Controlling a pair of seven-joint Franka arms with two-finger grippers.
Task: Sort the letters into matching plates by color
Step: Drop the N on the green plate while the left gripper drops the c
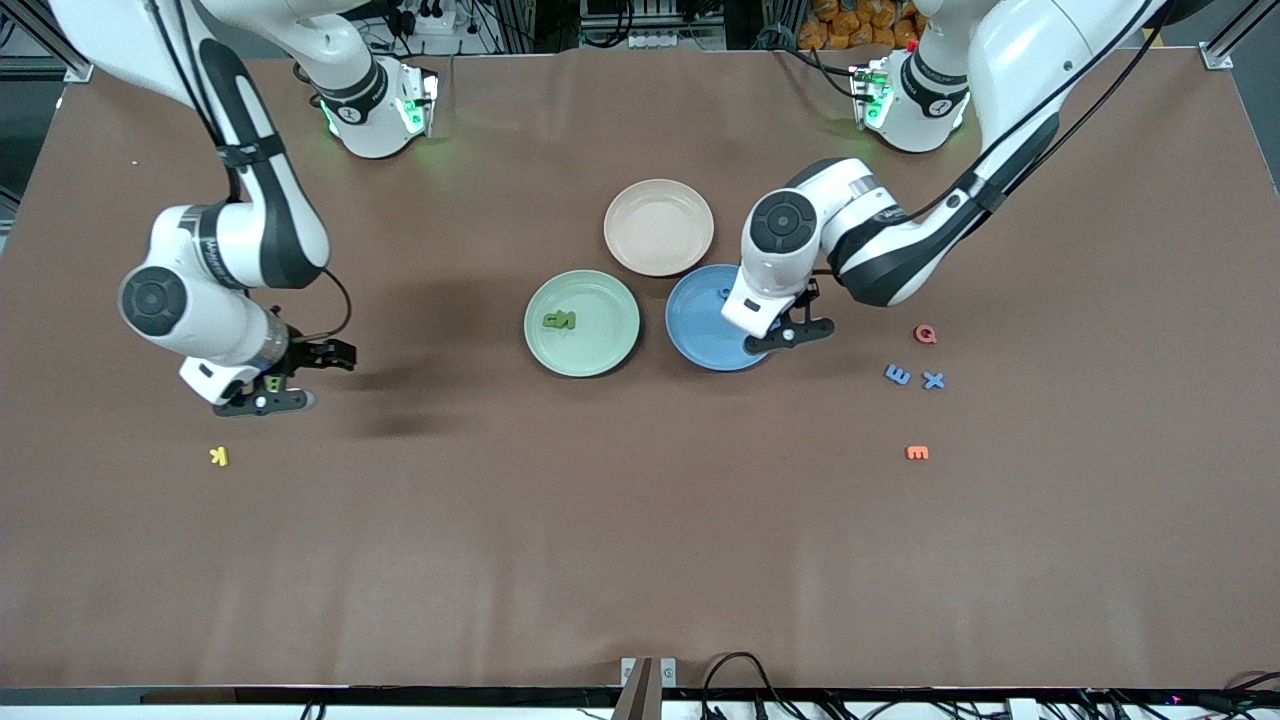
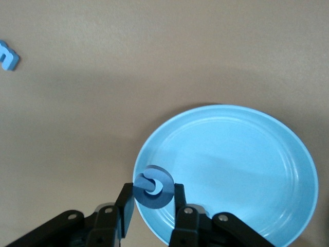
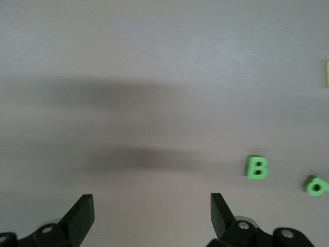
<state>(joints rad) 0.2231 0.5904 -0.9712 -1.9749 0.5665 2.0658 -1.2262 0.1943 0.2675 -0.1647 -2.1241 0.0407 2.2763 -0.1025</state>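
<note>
The left end effector (image 2: 151, 206) is clamped on a blue letter (image 2: 152, 187) over the blue plate's (image 2: 231, 170) rim, about 3 o'clock in the front view. Released here, the letter could bounce onto the worktop (image 1: 640, 550). The right end effector (image 3: 151, 216) is moving, fingers apart, above green letters (image 3: 257, 167).

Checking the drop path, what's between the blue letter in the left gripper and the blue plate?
Nothing: in the left wrist view the blue letter, pinched in the left gripper, hangs over the rim of the blue plate, with only air between.
</note>
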